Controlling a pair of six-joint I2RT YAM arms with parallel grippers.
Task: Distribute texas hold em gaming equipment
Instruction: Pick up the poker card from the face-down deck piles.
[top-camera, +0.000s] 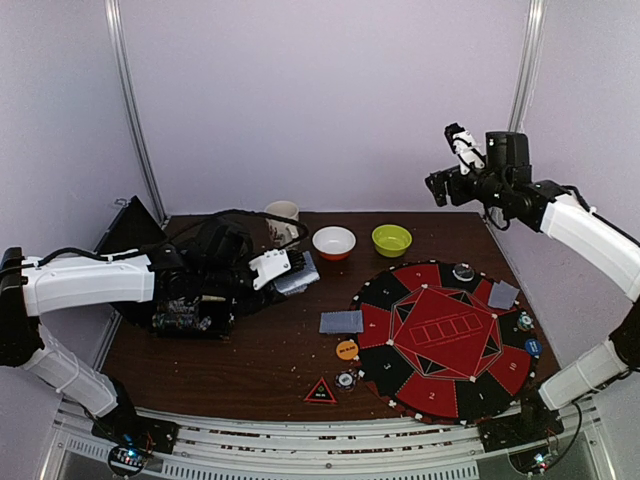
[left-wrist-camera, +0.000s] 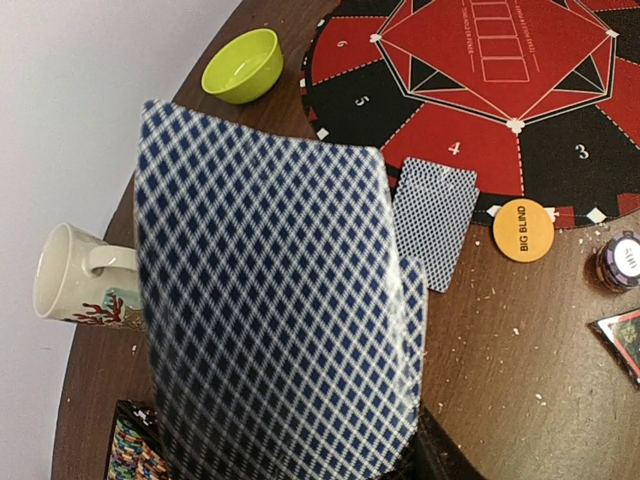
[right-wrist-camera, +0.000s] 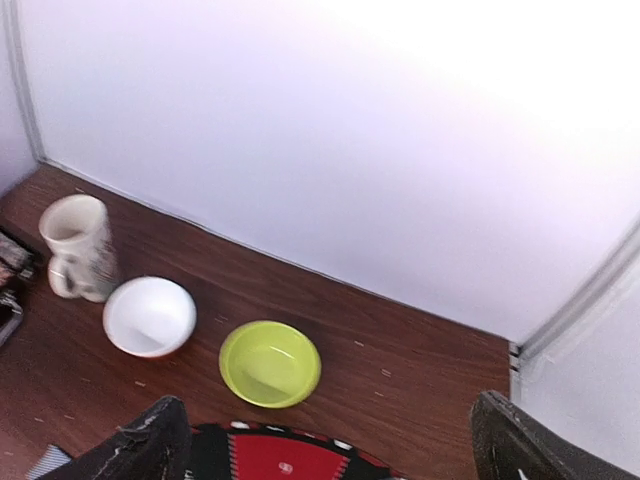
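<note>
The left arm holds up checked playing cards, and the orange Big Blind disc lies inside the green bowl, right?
No: the left gripper holds the checked playing cards, but the orange Big Blind disc lies on the table by the round mat's edge, apart from the green bowl. The left wrist view shows it.

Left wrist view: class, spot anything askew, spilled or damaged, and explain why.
The playing cards in the foreground are bowed rather than flat, and pale crumbs speckle the wooden table near the orange Big Blind disc.
</note>
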